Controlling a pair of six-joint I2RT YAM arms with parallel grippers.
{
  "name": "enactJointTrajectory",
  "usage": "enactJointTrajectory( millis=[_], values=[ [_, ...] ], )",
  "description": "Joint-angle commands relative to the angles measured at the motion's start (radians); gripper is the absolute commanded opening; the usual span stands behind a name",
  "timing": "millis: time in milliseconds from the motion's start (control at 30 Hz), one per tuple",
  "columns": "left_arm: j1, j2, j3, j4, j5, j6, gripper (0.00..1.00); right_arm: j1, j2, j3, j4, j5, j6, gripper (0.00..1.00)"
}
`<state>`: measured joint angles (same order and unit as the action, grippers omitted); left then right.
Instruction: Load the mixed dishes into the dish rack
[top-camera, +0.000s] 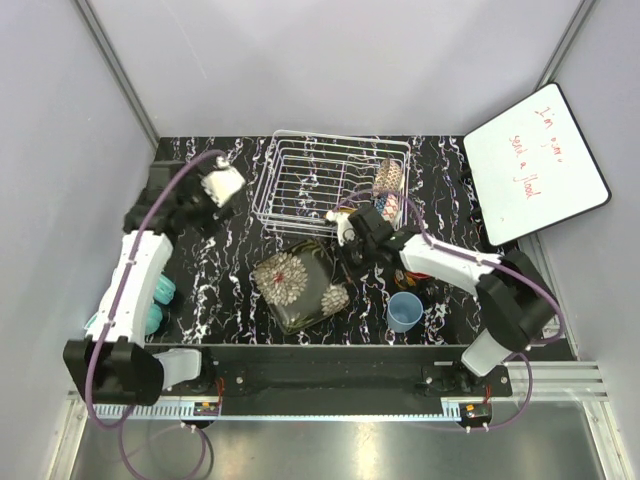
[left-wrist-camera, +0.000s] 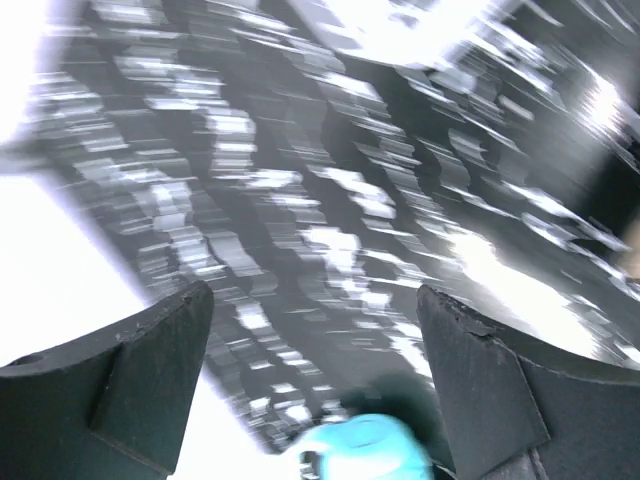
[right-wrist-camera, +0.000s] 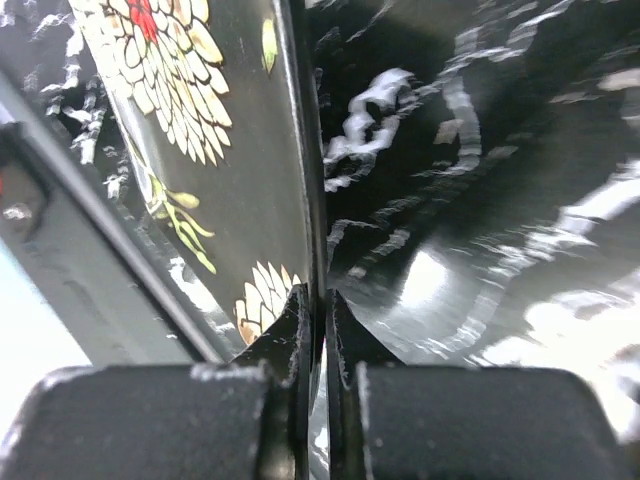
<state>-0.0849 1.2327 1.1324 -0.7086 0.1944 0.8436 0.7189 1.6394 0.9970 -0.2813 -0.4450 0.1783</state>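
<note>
The dark patterned squarish plate (top-camera: 295, 285) lies on the black marbled table in front of the dish rack (top-camera: 275, 200), a white wire basket. My right gripper (top-camera: 345, 238) is shut on that plate's far right rim; in the right wrist view the fingers (right-wrist-camera: 300, 325) pinch the thin edge of the flowered plate (right-wrist-camera: 200, 120). A patterned dish (top-camera: 390, 178) stands on edge in the rack's right end. A light-blue cup (top-camera: 405, 311) sits near the front right. My left gripper (top-camera: 225, 185) hovers open at the back left, left of the rack, with nothing between its fingers (left-wrist-camera: 150, 350).
Teal headphones (top-camera: 160, 300) lie by the left arm, and show blurred at the bottom of the left wrist view (left-wrist-camera: 365, 450). A white board with red writing (top-camera: 535, 165) leans at the back right. Grey walls close in the table on three sides.
</note>
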Motion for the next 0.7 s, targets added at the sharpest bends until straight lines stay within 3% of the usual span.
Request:
enactJointTrajectory(
  millis=[0,100,300,667],
  values=[
    [0.083,-0.039,0.063,-0.089,0.145,-0.054,0.86,-0.003,-0.144,0.169,-0.076,0.173,-0.146,0.0],
    [0.157,0.002,0.056,-0.065,0.192,-0.107,0.86,-0.003,-0.173,0.284,-0.114,0.284,-0.217,0.0],
    [0.189,0.062,0.038,-0.057,0.227,-0.143,0.84,-0.013,-0.148,0.508,-0.145,0.486,-0.341,0.0],
    [0.209,0.113,-0.019,-0.031,0.241,-0.138,0.84,-0.11,0.08,0.925,-0.142,0.733,-0.615,0.0]
  ],
)
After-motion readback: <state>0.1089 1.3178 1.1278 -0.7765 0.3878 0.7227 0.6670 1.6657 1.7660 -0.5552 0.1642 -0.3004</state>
